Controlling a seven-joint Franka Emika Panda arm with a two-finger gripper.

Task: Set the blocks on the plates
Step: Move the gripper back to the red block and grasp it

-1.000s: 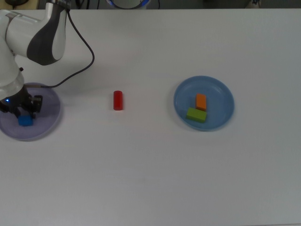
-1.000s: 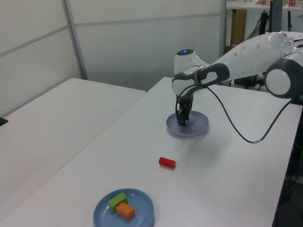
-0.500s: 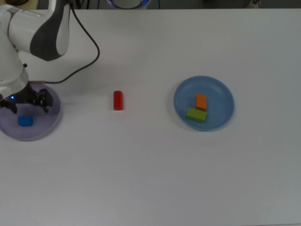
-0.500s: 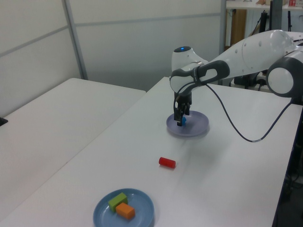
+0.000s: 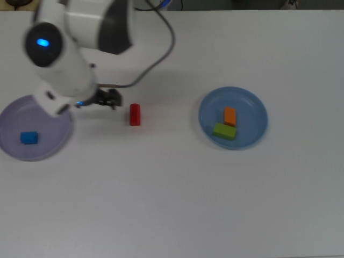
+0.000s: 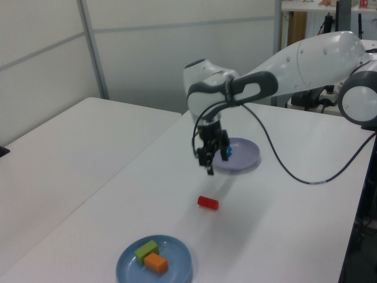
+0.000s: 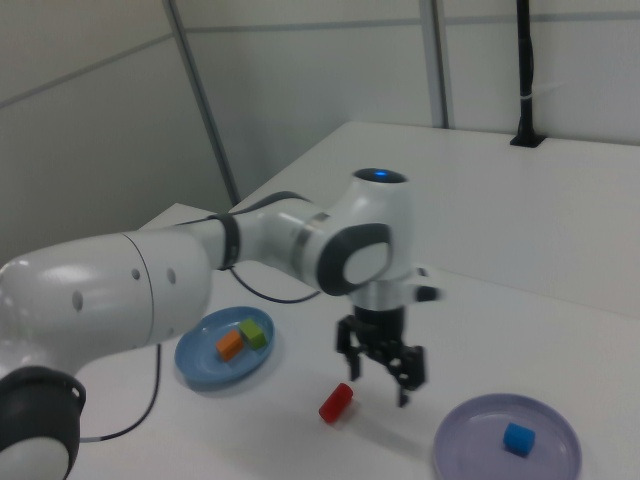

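While the small blue cube (image 5: 29, 137) sat released on the pale lilac plate (image 5: 51, 148), the gripper (image 6: 211, 158) had already lifted off that plate and swung across toward the red cylinder (image 5: 135, 114), which it had been well away from a second before. Its fingers were spread apart and held nothing. That shift suggested the cube's placement was finished and the cylinder, the only block still on the bare white table (image 5: 177, 193), was the next one to fetch.

Nearest in the left view lay the blue plate (image 6: 171, 268), a shallow round dish of smooth plastic with a low raised rim. On it, side by side and about touching, rested the lime-green oblong (image 6: 146, 250) and the orange wedge-like block (image 6: 156, 263), both matt, solid-coloured and hard-edged. Beyond them the red cylinder lay on its side, so it looked liable to roll if nudged. Just past and above it hung the gripper, black, below the arm's glossy white and grey shell, with a dark cable (image 6: 283, 171) looping off behind. Farthest stood the lilac plate, faintly translucent, the cube on it partly hidden behind the gripper's finger.
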